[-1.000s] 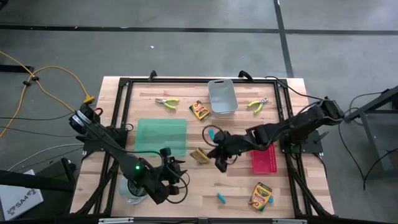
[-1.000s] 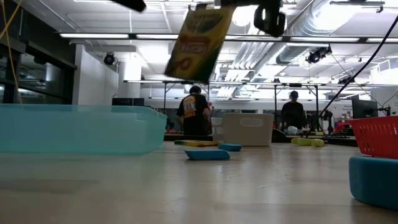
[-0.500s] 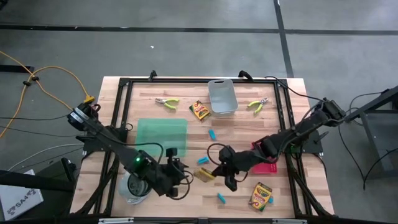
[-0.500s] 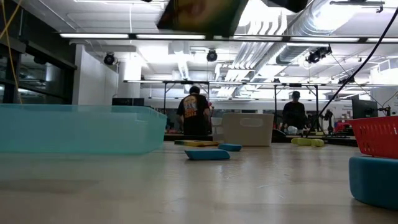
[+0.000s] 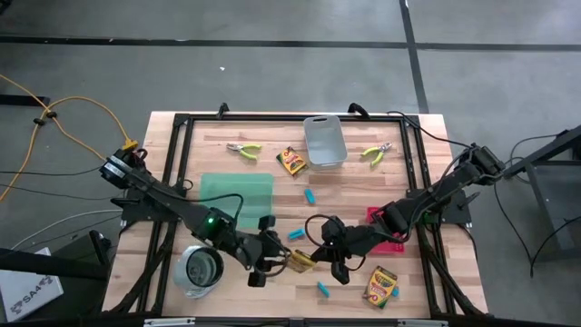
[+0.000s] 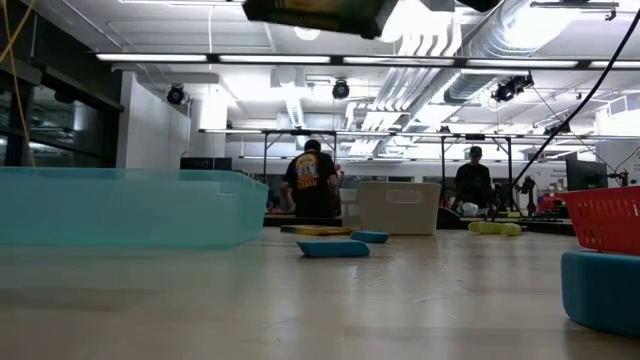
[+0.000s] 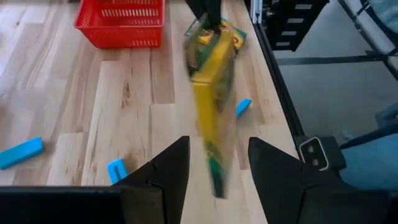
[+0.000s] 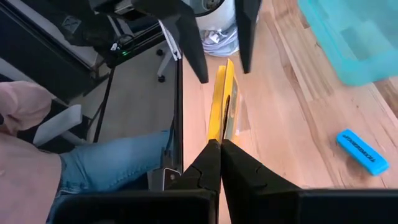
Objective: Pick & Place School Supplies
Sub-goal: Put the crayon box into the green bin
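A yellow-and-green crayon box [image 5: 301, 261] hangs in the air over the table's near middle, with my right gripper [image 5: 320, 258] shut on it. In the low view the box [image 6: 315, 12] shows at the top, high above the table. My left gripper [image 5: 277, 257] is open and faces the box from the left. Its two fingers [image 7: 174, 168] stand on either side of the box's free end [image 7: 214, 165] without touching it. Two more crayon boxes [image 5: 291, 161] [image 5: 381, 285] lie flat on the table. My right gripper pinches the crayon box by its right end [image 8: 216, 138] between its two fingers. The fingers come from the table's right, slanting a little downward, and lie along the box. The box is lifted clear, about level, its free end pointing at my left gripper.
Yellow-green-handled pliers [image 5: 243, 148] [image 5: 377, 153] lie at the far side, flanking a grey bin [image 5: 324, 141]. Light-blue blocks [image 5: 310, 195] [image 5: 296, 234] [image 5: 322, 289] are scattered mid-table. A green see-through tray, a red tray [image 5: 388, 232] and a metal cup [image 5: 200, 268] are nearby.
My right gripper has carried the crayon box toward the table's near edge, and the box has tipped from hanging upright to about level. My left gripper has swung from above the metal cup toward the right and turned, so its open fingers now flank the box's free end.
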{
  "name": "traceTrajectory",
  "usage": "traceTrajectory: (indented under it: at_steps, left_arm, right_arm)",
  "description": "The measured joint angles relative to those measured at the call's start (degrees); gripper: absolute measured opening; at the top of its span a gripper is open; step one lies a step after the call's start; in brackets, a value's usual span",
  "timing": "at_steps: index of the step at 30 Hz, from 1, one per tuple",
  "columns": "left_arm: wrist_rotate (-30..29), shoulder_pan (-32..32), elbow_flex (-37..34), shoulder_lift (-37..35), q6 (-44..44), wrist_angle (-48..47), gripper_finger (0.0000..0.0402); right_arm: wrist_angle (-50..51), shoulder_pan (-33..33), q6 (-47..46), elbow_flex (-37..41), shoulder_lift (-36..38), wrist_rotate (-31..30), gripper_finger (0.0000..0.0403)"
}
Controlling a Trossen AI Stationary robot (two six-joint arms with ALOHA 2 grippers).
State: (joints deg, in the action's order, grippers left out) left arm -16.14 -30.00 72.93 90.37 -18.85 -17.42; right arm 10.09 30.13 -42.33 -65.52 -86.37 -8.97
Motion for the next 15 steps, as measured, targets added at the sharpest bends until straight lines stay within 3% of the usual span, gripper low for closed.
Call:
traceTrajectory:
  at_steps: [15]
  left_arm:
    - [1.66, 1.13, 0.00, 0.28, 0.02, 1.02, 0.0159]
  right_arm:
    - [-2.09, 0.00, 2.42, 0.00, -0.04, 0.37, 0.0003]
